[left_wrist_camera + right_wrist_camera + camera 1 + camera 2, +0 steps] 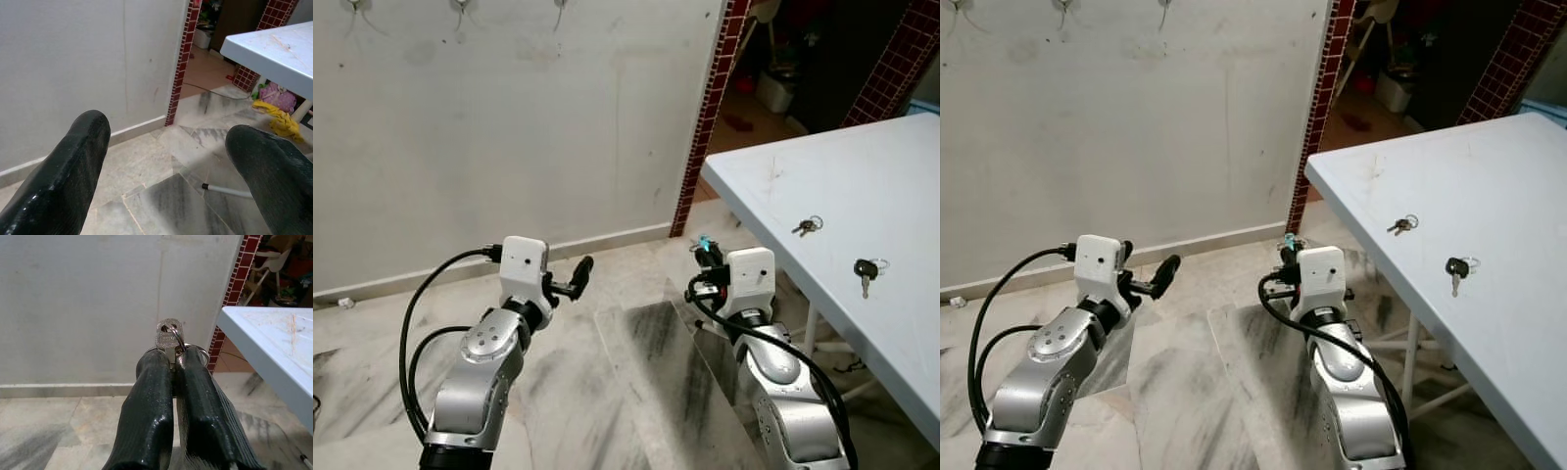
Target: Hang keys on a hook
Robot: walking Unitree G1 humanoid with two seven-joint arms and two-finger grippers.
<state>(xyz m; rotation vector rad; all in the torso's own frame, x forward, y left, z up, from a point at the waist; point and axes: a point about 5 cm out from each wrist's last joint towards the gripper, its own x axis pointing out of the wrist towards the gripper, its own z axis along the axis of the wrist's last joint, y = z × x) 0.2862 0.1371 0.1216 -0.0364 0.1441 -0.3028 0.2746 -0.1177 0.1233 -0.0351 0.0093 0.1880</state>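
Keys [169,337] sit pinched between the pressed-together fingers of the right gripper [171,363], ring exposed for the hooks [458,6] at upper left, while the left gripper [171,161] hangs spread, empty.

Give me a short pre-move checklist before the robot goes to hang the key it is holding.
1. Key held: ok, right gripper is shut on it, with head and ring sticking out past the fingertips.
2. Ring free for hooking: ok, it shows above the fingertips.
3. Hooks in sight: ok, at the top of the wall, well above the gripper.
4. Left gripper out of the way: ok, open, holding nothing.
5. Grip firmness: cannot tell.
6. Other keys on the table: ok, lying untouched.
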